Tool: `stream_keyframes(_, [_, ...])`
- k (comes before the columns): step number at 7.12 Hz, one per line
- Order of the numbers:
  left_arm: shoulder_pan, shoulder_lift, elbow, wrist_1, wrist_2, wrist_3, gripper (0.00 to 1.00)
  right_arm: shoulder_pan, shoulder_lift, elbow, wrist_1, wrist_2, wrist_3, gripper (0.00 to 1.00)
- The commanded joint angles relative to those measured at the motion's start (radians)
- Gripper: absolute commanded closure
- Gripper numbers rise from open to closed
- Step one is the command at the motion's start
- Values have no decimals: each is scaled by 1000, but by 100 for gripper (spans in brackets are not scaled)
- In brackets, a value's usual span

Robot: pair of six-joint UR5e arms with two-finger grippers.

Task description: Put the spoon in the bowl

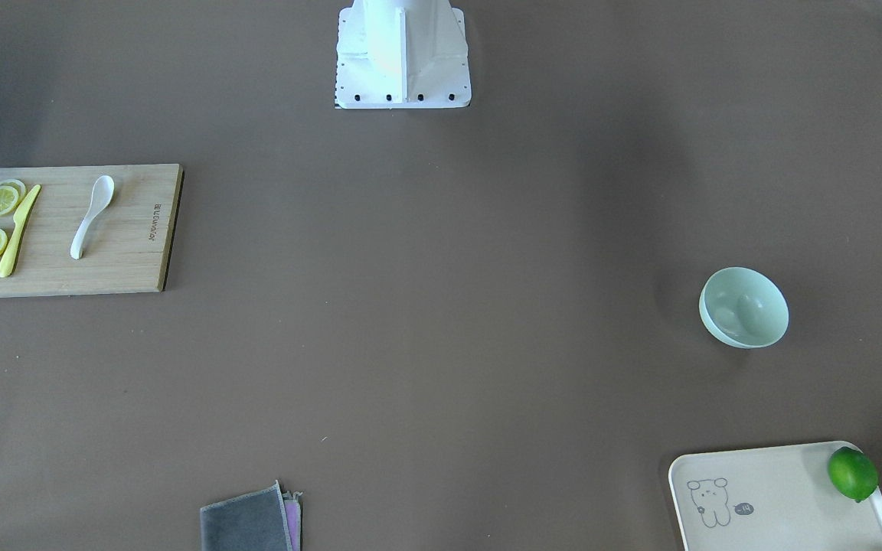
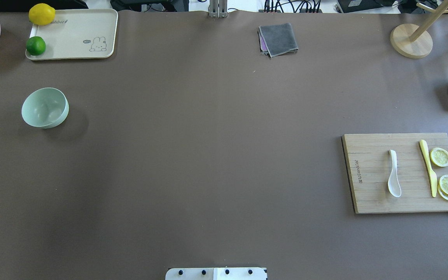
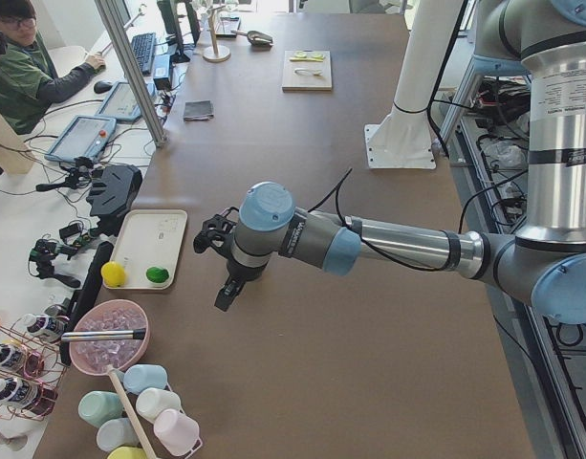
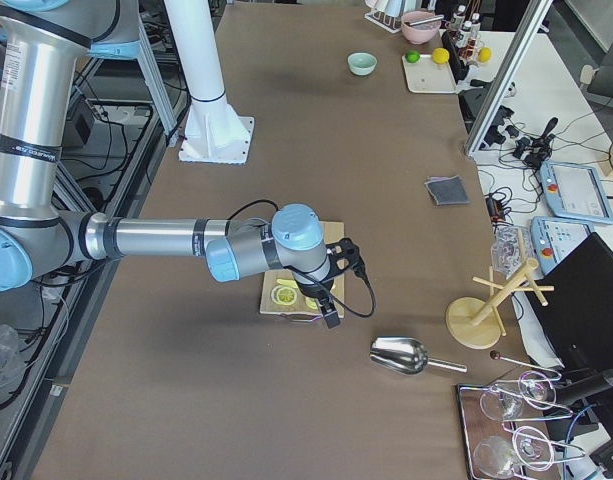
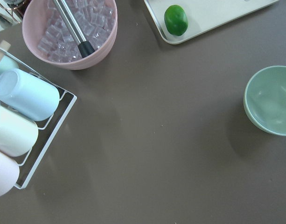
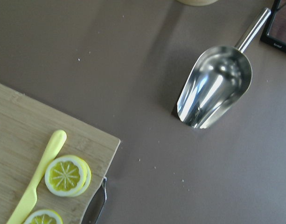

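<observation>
The white spoon (image 1: 93, 214) lies on the wooden cutting board (image 1: 127, 260), also in the overhead view (image 2: 394, 174), scoop toward the robot. The mint-green bowl (image 1: 743, 308) stands empty on the table's far side from it (image 2: 45, 107), and shows in the left wrist view (image 5: 271, 100). My left gripper (image 3: 224, 299) hangs high over the table near the bowl's end. My right gripper (image 4: 329, 318) hangs over the board's outer end. Both show only in the side views, so I cannot tell whether they are open or shut.
A yellow knife (image 2: 428, 167) and lemon slices (image 2: 440, 157) lie beside the spoon. A tray (image 2: 72, 35) holds a lime (image 2: 36, 46) and a lemon (image 2: 42, 14). A steel scoop (image 6: 215, 86), a grey cloth (image 2: 278, 39), a pink ice bowl (image 5: 70, 32) and a cup rack (image 5: 21, 116) stand around.
</observation>
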Motion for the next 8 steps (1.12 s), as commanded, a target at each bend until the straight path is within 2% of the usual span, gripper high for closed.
stream_keyframes(1, [4,-111,121,-68,-3,-118,1,-36,87,-3,35,1,247,0])
stream_keyframes(3, [58,-119,118,-109,-21,-191,1,-190,178,-2,44,-28,534,0])
stream_keyframes(5, [256,-134,165,-175,-29,-307,1,-336,220,17,58,-100,755,0])
stream_keyframes(6, [317,-139,207,-268,-24,-462,1,-403,221,43,58,-163,840,0])
stream_keyframes(8, [437,-206,401,-530,-21,-681,1,-479,218,70,58,-220,943,0])
